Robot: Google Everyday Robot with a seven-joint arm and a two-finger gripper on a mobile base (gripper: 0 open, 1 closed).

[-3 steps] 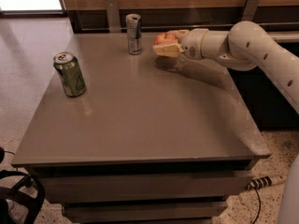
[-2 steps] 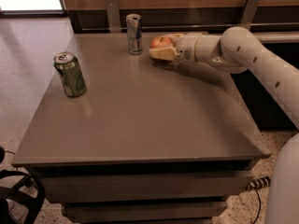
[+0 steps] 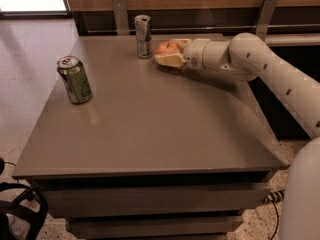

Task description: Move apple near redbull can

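Apple point(image 3: 167, 47) is basically where it needs to be: far back on the surface point(image 3: 150, 134), just to the right of the redbull can point(image 3: 143, 36) as the camera sees it, with only a thin gap showing between the two. The gripper point(image 3: 166, 50) comes in from the right on the end of the white arm point(image 3: 260, 59). Its jaws are opening around the apple, one pale jaw low in front of it and the other up behind it. Hard to say if the fruit is resting on the surface or hanging a hair above it; there's a dark shadow right under the lower jaw, so it's low either way. By the look of it the carrying part is pretty much done, and apple and can are neighbours. What's left, as a guess: finish letting go and back the arm out without nudging the slim can, which looks tippy and sits right next to the jaw tips. Over on the left side, the green can point(image 3: 75, 79) is well apart from all this and doesn't matter here.
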